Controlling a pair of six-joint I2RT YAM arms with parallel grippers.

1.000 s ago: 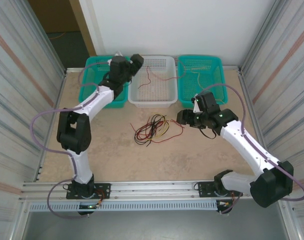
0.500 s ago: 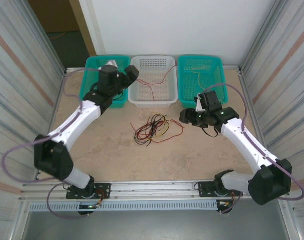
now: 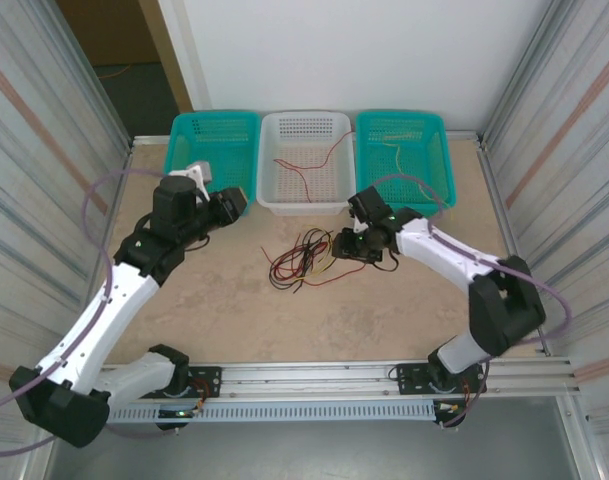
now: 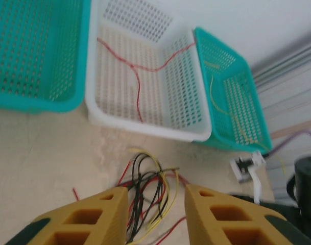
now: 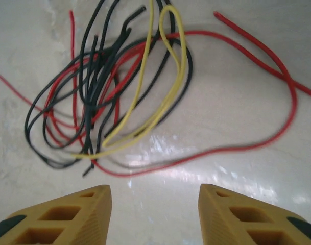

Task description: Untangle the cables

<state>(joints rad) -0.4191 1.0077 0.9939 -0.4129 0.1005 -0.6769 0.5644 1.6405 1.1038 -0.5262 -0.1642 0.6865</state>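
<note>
lying in a loose tangle on the surface just in front of the white basket, the cables, red, black and yellow strands, sit between the two arms. the right fingers hover just beside the tangle's right edge, parted and empty. the left fingers, narrowly parted, hold nothing near the left teal basket.
</note>
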